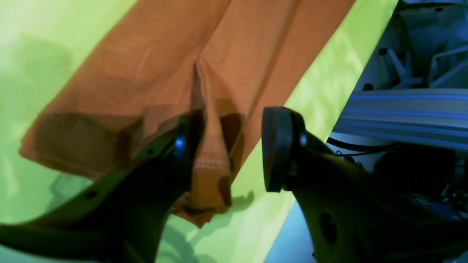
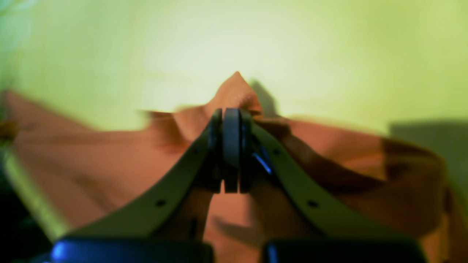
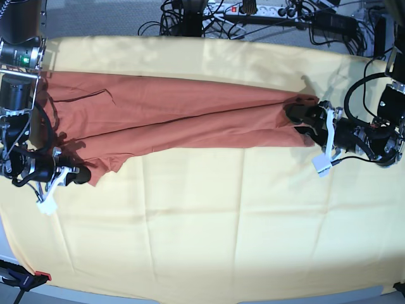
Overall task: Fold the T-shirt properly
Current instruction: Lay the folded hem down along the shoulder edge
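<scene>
The T-shirt (image 3: 171, 114) lies stretched in a long band across the far half of the pale yellow cloth (image 3: 209, 234). In the base view it runs from about 9 o'clock to about 3 o'clock. It is already folded lengthwise, with a long crease along its middle.

The right gripper (image 3: 79, 175) is at the 9 o'clock end of the band, held above the cloth. In the right wrist view its two pads (image 2: 231, 138) are pressed together, and a small peak of orange fabric (image 2: 236, 93) stands up just behind them. The gripper seems to pinch the T-shirt there, at a corner of the garment. The picture is blurred, so I cannot tell which corner or hem it is.

The left gripper (image 3: 302, 120) is at the 3 o'clock end. In the left wrist view its jaws are spread apart. One pad (image 1: 188, 137) touches or lies just against a raised fold of the T-shirt, and the other pad (image 1: 275, 148) stands free over the yellow cloth. A hemmed end of the fabric (image 1: 208, 164) hangs between them, nearer to the first pad. Nothing is clamped.

Behind the table (image 3: 82, 22), at 12 o'clock, many black cables (image 3: 266, 16) lie on the floor.
</scene>
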`<act>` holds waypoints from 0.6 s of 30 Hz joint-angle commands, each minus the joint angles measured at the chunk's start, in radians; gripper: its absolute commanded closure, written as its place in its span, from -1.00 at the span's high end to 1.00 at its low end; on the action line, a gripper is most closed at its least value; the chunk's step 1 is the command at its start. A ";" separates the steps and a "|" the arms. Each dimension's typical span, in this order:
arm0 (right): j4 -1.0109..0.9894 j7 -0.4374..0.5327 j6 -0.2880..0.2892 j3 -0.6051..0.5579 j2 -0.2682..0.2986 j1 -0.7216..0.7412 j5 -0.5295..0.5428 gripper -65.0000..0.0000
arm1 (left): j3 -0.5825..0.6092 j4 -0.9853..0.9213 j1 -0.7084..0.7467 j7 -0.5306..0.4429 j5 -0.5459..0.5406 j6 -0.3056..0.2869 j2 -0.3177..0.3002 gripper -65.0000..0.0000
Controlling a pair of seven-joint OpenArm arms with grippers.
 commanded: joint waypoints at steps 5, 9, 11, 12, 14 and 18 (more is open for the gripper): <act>0.096 -0.130 0.006 0.003 0.069 0.029 0.185 -1.00 | -0.011 0.011 -0.020 -0.023 -0.018 -0.008 -0.020 -0.14; 0.124 -0.233 0.006 0.003 0.101 0.025 0.365 -1.00 | -0.011 0.011 -0.020 -0.023 -0.018 -0.008 -0.020 -0.14; 0.129 -0.233 0.006 0.003 0.121 0.008 0.395 -1.00 | -0.011 0.011 -0.020 -0.026 -0.018 -0.008 -0.020 -0.14; 0.137 -0.233 0.006 0.003 0.132 -0.005 0.395 -1.00 | -0.011 0.011 -0.020 -0.026 -0.018 -0.008 -0.020 -0.14; 0.168 -0.233 0.006 0.003 0.154 -0.043 0.395 -1.00 | -0.011 0.011 -0.021 -0.026 -0.018 -0.008 -0.020 -0.14; 0.261 -0.233 0.006 0.003 0.203 -0.141 0.395 -1.00 | -0.011 0.011 -0.023 -0.026 -0.018 -0.008 -0.020 -0.14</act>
